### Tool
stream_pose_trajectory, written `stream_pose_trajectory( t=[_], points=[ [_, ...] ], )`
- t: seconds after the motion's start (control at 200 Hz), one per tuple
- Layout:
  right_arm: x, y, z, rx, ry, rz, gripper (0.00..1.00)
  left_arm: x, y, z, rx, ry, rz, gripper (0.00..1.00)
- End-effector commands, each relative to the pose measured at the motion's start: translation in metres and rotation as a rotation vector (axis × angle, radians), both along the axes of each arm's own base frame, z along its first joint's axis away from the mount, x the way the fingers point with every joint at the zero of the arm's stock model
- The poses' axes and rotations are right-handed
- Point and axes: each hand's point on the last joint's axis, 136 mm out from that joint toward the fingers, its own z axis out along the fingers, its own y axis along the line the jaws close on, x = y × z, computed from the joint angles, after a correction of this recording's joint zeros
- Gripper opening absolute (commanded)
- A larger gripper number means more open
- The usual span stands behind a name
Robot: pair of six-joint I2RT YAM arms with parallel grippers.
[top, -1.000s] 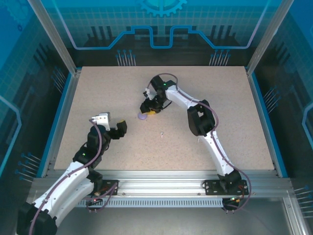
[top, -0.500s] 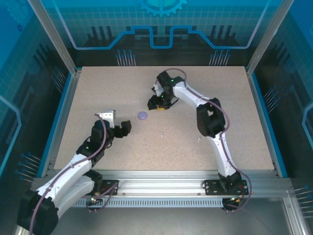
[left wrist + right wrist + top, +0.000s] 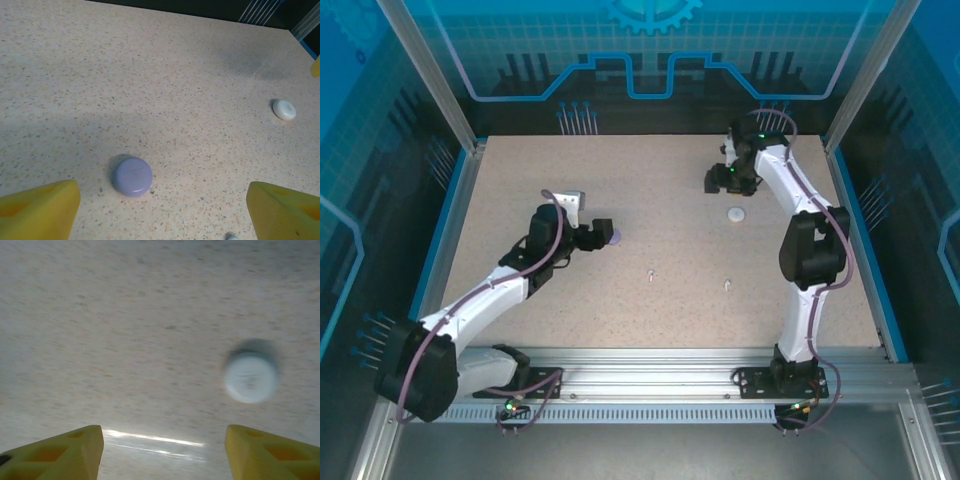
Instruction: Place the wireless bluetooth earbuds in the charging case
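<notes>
The left fingers (image 3: 40, 210) are spread wide and hold nothing. They are well above the tabletop (image 3: 520, 180), with the round purple case (image 3: 132, 175) lying just ahead of them. The right fingers (image 3: 272, 450) are also apart and empty, at the far right of the tabletop, with the round white case (image 3: 250, 376) lying near them. 2 tiny pale buds lie loose (both outside the cases) toward the near middle: a first earbud (image 3: 651, 274) and a second earbud (image 3: 726, 286), well apart from each other.
</notes>
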Motion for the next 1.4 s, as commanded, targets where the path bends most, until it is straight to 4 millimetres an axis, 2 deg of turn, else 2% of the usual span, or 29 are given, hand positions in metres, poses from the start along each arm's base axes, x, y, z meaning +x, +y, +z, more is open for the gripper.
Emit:
stream_pose_trajectory(
  t=[0.0, 0.14, 0.325, 0.61, 0.7, 0.75, 0.76, 0.78, 1.09, 1.396],
  points=[
    [-0.010, -0.013, -0.011, -0.109, 0.029, 0.206, 0.68, 0.006, -0.016, 0.009, -0.006, 0.004, -0.054, 0.87],
    [-0.011, -0.039, -0.029, -0.194, 0.088, 0.282, 0.70, 0.015, -0.025, 0.009, 0.015, 0.018, -0.077, 0.87],
    [-0.007, -0.053, -0.051, -0.174, 0.145, 0.277, 0.71, 0.026, -0.032, 0.007, 0.037, 0.037, -0.088, 0.87],
    [0.000, -0.053, -0.080, -0.189, 0.193, 0.333, 0.72, 0.034, -0.043, 0.001, 0.047, 0.061, -0.108, 0.87],
    [0.003, -0.055, -0.087, -0.199, 0.207, 0.334, 0.71, 0.036, -0.043, 0.001, 0.048, 0.061, -0.105, 0.87],
    [0.006, -0.054, -0.084, -0.198, 0.202, 0.327, 0.71, 0.036, -0.044, 0.001, 0.049, 0.061, -0.104, 0.87],
    [0.005, -0.055, -0.093, -0.196, 0.220, 0.327, 0.71, 0.036, -0.044, 0.000, 0.048, 0.061, -0.103, 0.87],
    [0.006, -0.054, -0.096, -0.192, 0.227, 0.325, 0.71, 0.037, -0.044, 0.000, 0.048, 0.062, -0.104, 0.87],
    [0.012, -0.045, -0.114, -0.167, 0.253, 0.322, 0.70, 0.037, -0.045, -0.002, 0.053, 0.070, -0.100, 0.87],
    [0.001, -0.043, -0.125, -0.230, 0.326, 0.360, 0.67, 0.037, -0.049, -0.004, 0.054, 0.075, -0.104, 0.86]
  ],
)
